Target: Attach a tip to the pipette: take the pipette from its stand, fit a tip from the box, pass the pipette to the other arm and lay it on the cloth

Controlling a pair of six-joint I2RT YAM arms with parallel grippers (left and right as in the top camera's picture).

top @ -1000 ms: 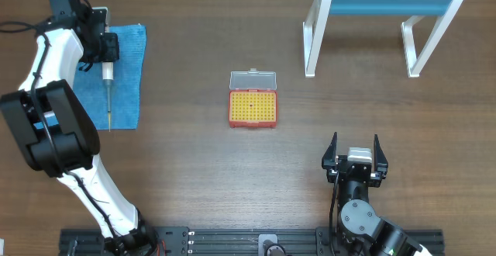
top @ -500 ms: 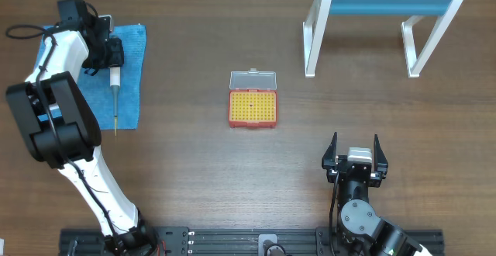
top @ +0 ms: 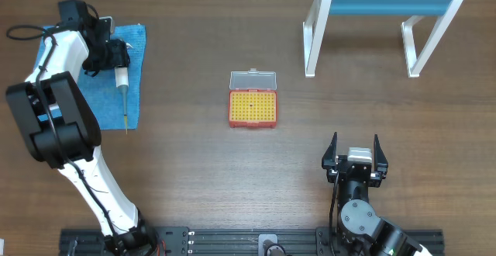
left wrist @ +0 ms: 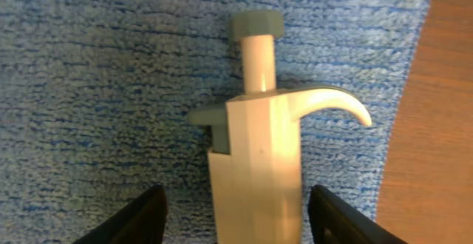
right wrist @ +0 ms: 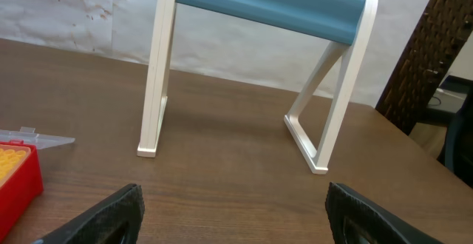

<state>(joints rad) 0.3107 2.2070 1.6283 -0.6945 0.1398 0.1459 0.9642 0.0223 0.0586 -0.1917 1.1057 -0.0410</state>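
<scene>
Blue cloth (top: 136,54) at the far-left corner of the surface (top: 194,178), directly under the pipette (left wrist: 255,170). Laid lengthwise on it, plunger end toward the far edge and slender fitted tip toward the near edge, perhaps reaching just past the hem; too fine to settle from above. Set there, by all appearances, for a soft, clean bed and to meet the last step of the task.

Left gripper (left wrist: 236,218) low over the cloth and straddling the pipette body. Spread wide, one of the fingers (left wrist: 129,222) on either side, with a strip of cloth visible in each gap. Gripping nothing, judging by those gaps. Pipette body off-centre between the jaws, touching neither, its finger hook curving off toward the wooden side.

Right gripper (top: 355,141) close to its own base, well apart from the cloth, wide open and empty, facing the white-and-blue stand (top: 387,0). Tip box (top: 253,107) mid-surface with lid back, between the two arms.

Task seemingly at its close. Next, most likely, a straight lift of the left gripper clear of the pipette, with care not to snag the hook or roll the body off the cloth.
</scene>
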